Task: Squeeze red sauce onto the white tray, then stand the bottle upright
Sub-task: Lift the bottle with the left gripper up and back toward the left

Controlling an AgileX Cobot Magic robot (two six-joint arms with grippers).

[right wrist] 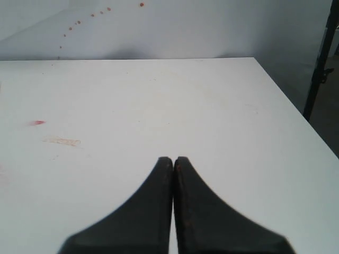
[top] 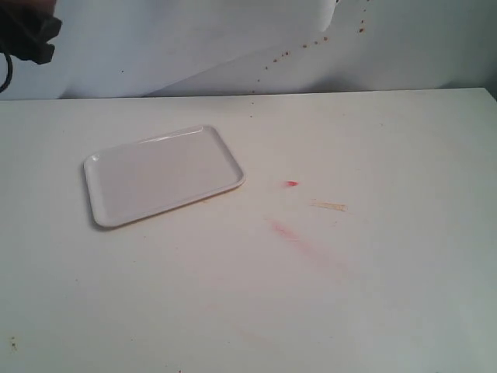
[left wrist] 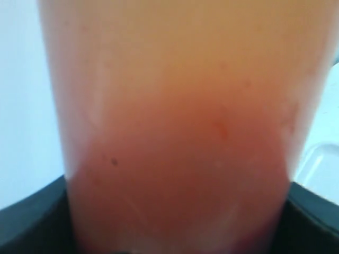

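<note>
The translucent orange-red bottle [left wrist: 180,106] fills the left wrist view, its contents darker red toward the jaws. My left gripper [left wrist: 175,233] is shut on it, a black finger showing on each side. In the exterior view a dark part of the left gripper [top: 27,31] shows at the top left, and only a bit of the bottle is in view there, at the top edge. The white tray [top: 159,175] lies flat and bare, left of centre; a corner of the tray [left wrist: 324,168] peeks past the bottle. One small drop of red sauce [top: 291,183] lies on the table right of the tray. My right gripper [right wrist: 173,160] is shut and holds nothing.
A faint pink smear [top: 283,230] and a yellowish streak [top: 329,206] mark the white table [top: 311,311]. Small red specks [top: 283,54] dot the white backdrop. The table's right edge [right wrist: 288,100] drops off beside a black stand [right wrist: 320,58].
</note>
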